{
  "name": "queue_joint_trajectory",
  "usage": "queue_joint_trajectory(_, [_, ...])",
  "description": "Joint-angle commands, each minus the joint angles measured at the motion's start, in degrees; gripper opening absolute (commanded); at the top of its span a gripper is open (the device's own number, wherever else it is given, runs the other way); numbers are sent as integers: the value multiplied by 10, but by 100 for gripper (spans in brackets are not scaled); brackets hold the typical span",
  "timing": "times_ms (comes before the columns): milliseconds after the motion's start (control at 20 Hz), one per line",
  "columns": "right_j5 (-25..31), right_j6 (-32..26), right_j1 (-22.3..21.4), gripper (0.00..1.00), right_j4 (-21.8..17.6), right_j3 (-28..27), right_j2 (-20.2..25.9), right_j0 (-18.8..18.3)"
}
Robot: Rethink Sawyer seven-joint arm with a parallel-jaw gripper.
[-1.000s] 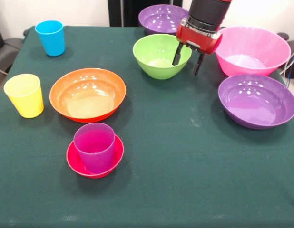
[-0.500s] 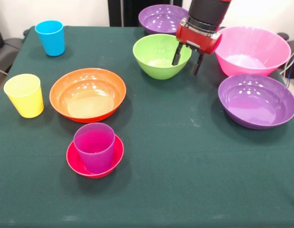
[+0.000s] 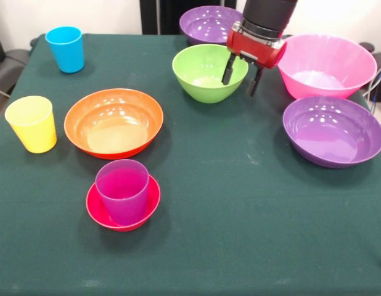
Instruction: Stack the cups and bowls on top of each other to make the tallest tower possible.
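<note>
The tower is a purple cup [image 3: 122,190] standing upright in a small red bowl [image 3: 122,206] at the front left. A wide orange bowl [image 3: 113,122] lies behind it, with a yellow cup [image 3: 31,123] at the left edge and a blue cup [image 3: 65,49] far left at the back. A lime green bowl [image 3: 209,72], two purple bowls [image 3: 333,130] [image 3: 209,23] and a big pink bowl [image 3: 326,65] fill the back right. My gripper [image 3: 240,76] hangs open over the green bowl's right rim, one finger inside, one outside, holding nothing.
A dark green cloth [image 3: 240,222] covers the table. Cables [image 3: 378,77] run off the right edge by the pink bowl, and a dark chair part [image 3: 5,68] sits beyond the left edge.
The gripper has shifted very slightly up and to the left; nothing else moved.
</note>
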Motion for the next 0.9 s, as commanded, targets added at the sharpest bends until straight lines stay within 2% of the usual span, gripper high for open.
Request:
queue_joint_trajectory(50, [77,73,-7,100,15,16,66,-16])
queue_joint_trajectory(900, [80,75,-9,100,15,18,68,-16])
